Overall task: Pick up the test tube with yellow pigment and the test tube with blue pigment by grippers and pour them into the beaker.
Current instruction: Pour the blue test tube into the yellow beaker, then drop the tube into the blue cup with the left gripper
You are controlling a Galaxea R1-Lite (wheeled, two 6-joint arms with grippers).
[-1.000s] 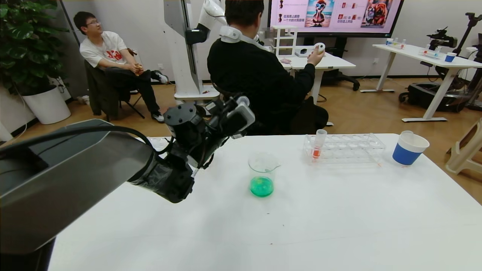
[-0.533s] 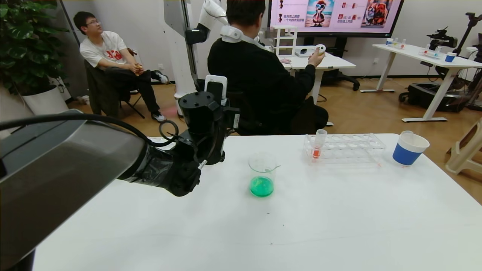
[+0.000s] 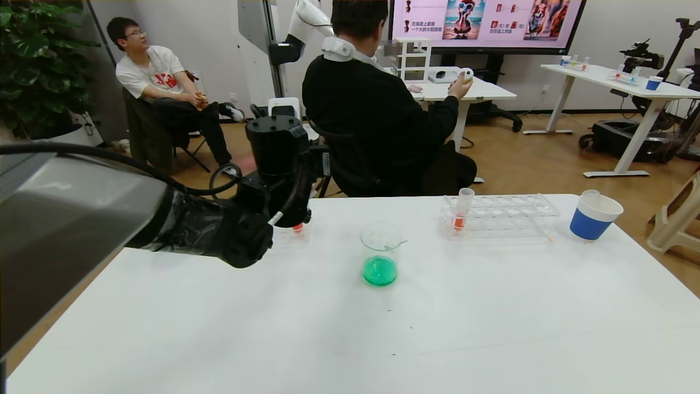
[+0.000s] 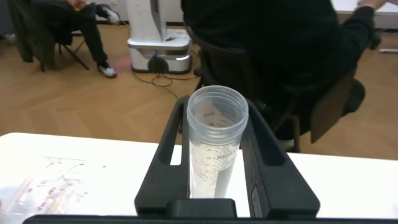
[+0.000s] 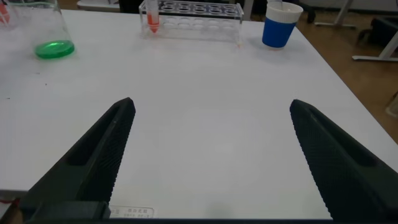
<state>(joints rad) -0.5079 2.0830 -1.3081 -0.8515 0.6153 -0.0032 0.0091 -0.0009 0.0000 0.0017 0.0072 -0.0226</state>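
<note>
Shifted slightly left since a second ago, the left gripper (image 4: 217,186) holds an upright, seemingly empty tube (image 4: 214,143) clamped between its fingers, above a rack (image 3: 298,229) that is mostly hidden. Green liquid sits in the beaker (image 3: 380,253) mid-table. Fingers spread wide, the right gripper (image 5: 214,155) hovers over bare table (image 3: 437,328), holding nothing.

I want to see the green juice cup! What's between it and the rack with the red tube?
Nothing: in the head view, only bare white table lies between the beaker and the rack.
</note>
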